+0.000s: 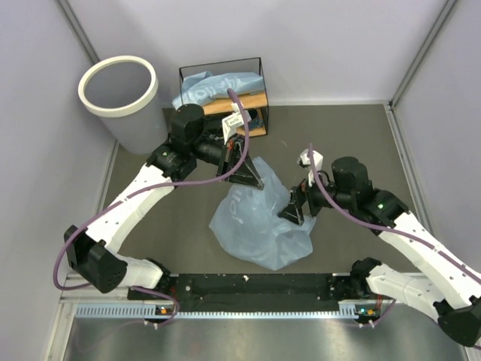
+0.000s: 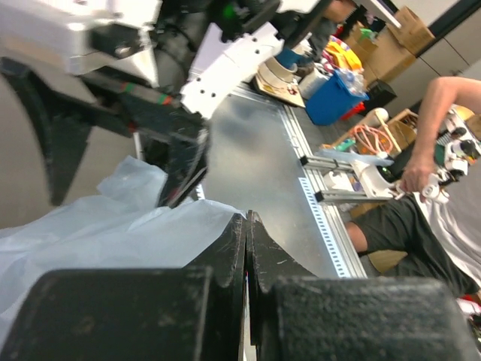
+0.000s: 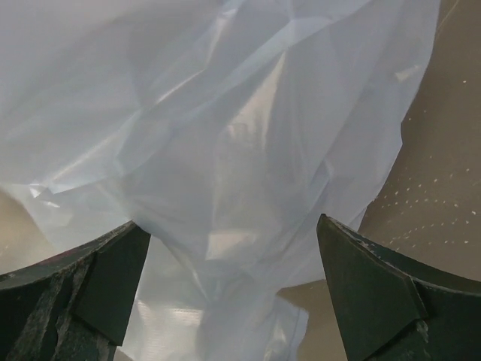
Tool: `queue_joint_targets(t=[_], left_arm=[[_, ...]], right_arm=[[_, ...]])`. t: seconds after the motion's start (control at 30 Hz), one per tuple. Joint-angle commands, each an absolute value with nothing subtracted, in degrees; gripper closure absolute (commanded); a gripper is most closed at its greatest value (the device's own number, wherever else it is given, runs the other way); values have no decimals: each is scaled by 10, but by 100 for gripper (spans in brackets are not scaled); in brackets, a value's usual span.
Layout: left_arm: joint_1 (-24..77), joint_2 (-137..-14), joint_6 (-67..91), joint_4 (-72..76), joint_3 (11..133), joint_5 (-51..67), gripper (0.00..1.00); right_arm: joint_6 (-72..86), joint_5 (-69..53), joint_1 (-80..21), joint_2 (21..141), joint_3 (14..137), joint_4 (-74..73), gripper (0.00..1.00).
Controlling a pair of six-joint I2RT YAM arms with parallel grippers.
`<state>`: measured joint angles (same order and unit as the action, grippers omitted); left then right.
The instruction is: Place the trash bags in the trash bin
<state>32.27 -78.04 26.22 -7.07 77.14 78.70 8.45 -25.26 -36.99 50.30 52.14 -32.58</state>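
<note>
A light-blue trash bag (image 1: 259,226) lies crumpled on the brown table's middle, its top pulled up into a peak. My left gripper (image 1: 246,177) is at that peak; in the left wrist view the left gripper (image 2: 246,219) is shut with the bag film (image 2: 113,226) running up to its tips. My right gripper (image 1: 294,208) is open at the bag's right side; in the right wrist view the right gripper (image 3: 234,252) straddles the bag film (image 3: 225,128). A second blue bag (image 1: 201,86) lies on the shelf. The trash bin (image 1: 119,77), whitish with a white ring rim, stands at the back left.
A black-wire-framed wooden shelf (image 1: 252,101) stands at the back, right of the bin. Grey walls enclose the table at left, back and right. A metal rail (image 1: 248,308) runs along the near edge between the arm bases.
</note>
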Motion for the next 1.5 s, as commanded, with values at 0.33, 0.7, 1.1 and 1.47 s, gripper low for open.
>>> queue_joint_targets(t=[0.33,0.7,1.1,1.47], left_arm=[[339,-782,289,-28,775,864,100],[353,-785,294,-28,791,861,100],[347,-783,310,-13,791,870,100],[223,-882,108,-201,941,604,44]], right_arm=[[-45,-386,-378,477,617,-336,2],[-103,-398,-378,539,622,-327,4],[-97,-360,-428,541,595,-302,100],[210,-587,-73,513,694,-302,100]])
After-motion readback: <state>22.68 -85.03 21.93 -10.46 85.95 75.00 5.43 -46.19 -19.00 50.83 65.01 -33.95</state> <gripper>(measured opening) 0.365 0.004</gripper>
